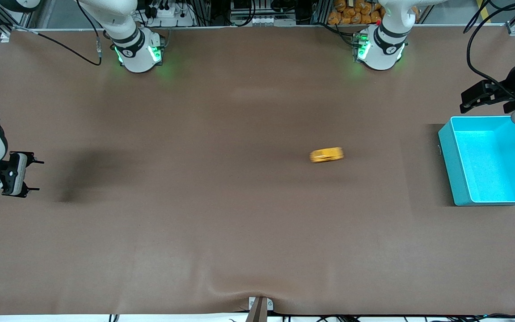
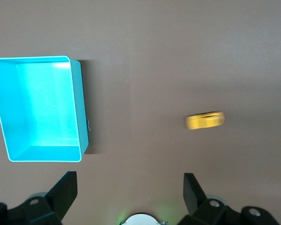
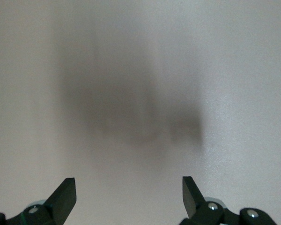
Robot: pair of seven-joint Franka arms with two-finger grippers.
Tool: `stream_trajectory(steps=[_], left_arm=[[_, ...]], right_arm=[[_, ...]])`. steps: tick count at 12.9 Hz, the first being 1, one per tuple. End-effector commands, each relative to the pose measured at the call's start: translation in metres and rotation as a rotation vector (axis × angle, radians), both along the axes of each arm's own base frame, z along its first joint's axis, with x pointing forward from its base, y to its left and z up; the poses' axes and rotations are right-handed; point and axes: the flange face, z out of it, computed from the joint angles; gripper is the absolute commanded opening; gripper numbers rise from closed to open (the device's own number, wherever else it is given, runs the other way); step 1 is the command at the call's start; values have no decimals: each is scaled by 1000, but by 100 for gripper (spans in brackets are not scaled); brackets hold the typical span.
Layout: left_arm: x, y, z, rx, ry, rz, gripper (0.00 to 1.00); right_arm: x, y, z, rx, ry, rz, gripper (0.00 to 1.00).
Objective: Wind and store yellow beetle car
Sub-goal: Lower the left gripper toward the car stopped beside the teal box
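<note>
The yellow beetle car (image 1: pixel 326 155) was rolling alone on the brown tabletop (image 1: pixel 221 214), nearer the left arm's end, nothing blocking it. The turquoise bin (image 1: pixel 456 174) stood well apart. Left pincer (image 1: pixel 481 99) hung open above the bin's corner; right pincer (image 1: pixel 28 174) waited open, its wrist view showing only bare tabletop.

yellow beetle car (image 1: pixel 327 155): blurred, details unreadable | turquoise bin (image 1: pixel 490 158): cut by front-view edge

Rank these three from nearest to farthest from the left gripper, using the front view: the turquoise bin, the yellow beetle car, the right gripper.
1. Turquoise bin, just beneath the open left gripper, at the left arm's end.
2. Yellow beetle car, on the open table toward mid-table.
3. Right gripper, open, at the right arm's end.
</note>
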Motion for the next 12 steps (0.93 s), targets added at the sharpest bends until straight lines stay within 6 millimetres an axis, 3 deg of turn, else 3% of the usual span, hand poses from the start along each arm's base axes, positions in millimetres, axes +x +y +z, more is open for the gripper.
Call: stream_trajectory(steps=[1,7,10,12], left_arm=[[0,0,-1,10,-4,-6,100],[4,1,-13,11,18,24,100],[2,-7,-44,40,78,177,100],[1,-4,-68,62,118,280,100]], right_arm=[[3,-3,-1,17,4,-22,100],[2,-5,-2,17,4,-25,100],[7,-1,4,14,-5,-34,100],[15,1,24,17,-39,-123,100]])
